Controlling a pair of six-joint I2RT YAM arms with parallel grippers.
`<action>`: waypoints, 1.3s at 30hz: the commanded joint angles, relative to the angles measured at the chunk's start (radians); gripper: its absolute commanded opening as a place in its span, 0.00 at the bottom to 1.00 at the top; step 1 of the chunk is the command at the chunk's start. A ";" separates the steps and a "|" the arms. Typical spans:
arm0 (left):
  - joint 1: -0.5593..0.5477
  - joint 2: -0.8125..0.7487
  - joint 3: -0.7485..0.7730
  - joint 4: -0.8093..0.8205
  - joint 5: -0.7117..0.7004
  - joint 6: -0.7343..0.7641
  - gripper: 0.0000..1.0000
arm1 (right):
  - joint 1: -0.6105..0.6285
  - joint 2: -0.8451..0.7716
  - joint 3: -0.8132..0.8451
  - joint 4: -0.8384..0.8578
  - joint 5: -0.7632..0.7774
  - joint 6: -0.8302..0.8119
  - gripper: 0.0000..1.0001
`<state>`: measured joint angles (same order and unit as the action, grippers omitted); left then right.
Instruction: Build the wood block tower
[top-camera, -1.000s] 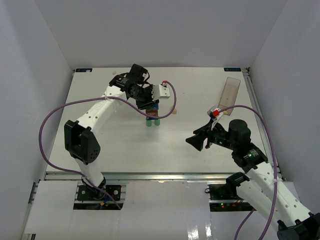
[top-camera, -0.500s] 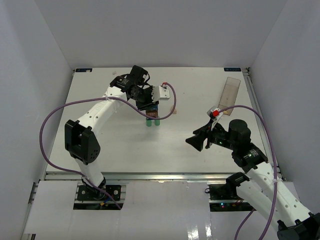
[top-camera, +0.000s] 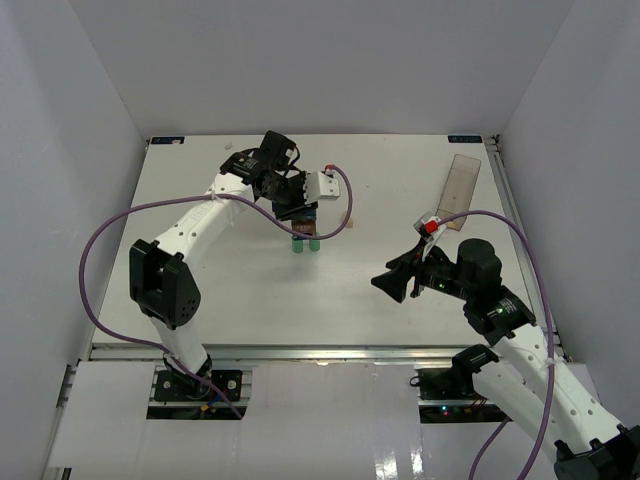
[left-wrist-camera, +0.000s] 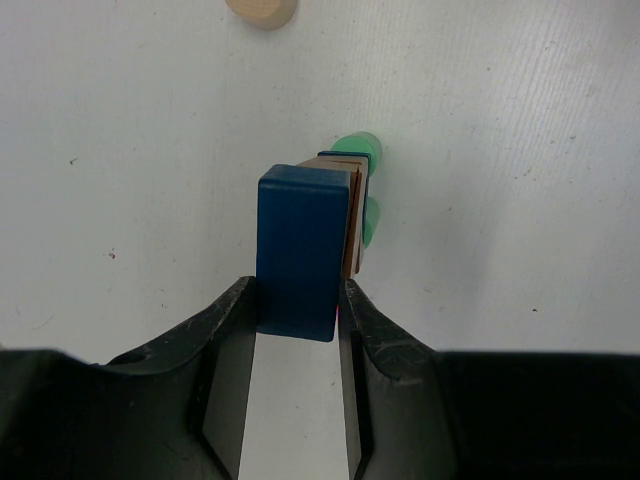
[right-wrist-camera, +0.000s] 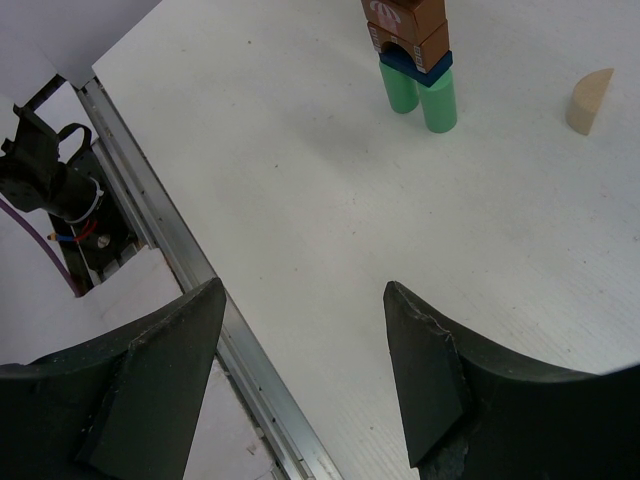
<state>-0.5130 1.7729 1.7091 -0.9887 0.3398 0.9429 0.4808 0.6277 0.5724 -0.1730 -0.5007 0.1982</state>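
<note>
Your left gripper (left-wrist-camera: 297, 305) pinches a blue block (left-wrist-camera: 297, 245) by its two sides, right over the wood block tower (right-wrist-camera: 411, 50). Whether it rests on top, you cannot tell. The tower stands far and a little left on the table (top-camera: 250, 300): two green cylinders (right-wrist-camera: 420, 95) under a blue piece (right-wrist-camera: 416, 65) and brown blocks (right-wrist-camera: 410, 20) (a tan piece (right-wrist-camera: 588, 100) lies just right of it). Your right gripper (right-wrist-camera: 305, 300) hangs near and right — spread, empty.

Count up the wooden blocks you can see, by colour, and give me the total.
green cylinders: 2
blue blocks: 2
brown blocks: 2
tan piece: 1
Total: 7
</note>
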 joint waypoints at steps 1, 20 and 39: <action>0.003 -0.057 -0.009 0.017 0.023 0.019 0.00 | 0.004 -0.011 -0.006 0.043 -0.016 -0.014 0.71; -0.006 -0.077 -0.028 0.039 -0.007 0.019 0.00 | 0.004 -0.011 -0.005 0.041 -0.020 -0.016 0.72; -0.020 -0.096 -0.059 0.055 -0.035 0.020 0.00 | 0.004 -0.011 -0.005 0.040 -0.023 -0.017 0.72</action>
<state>-0.5263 1.7541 1.6630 -0.9501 0.3051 0.9456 0.4808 0.6277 0.5724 -0.1730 -0.5053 0.1981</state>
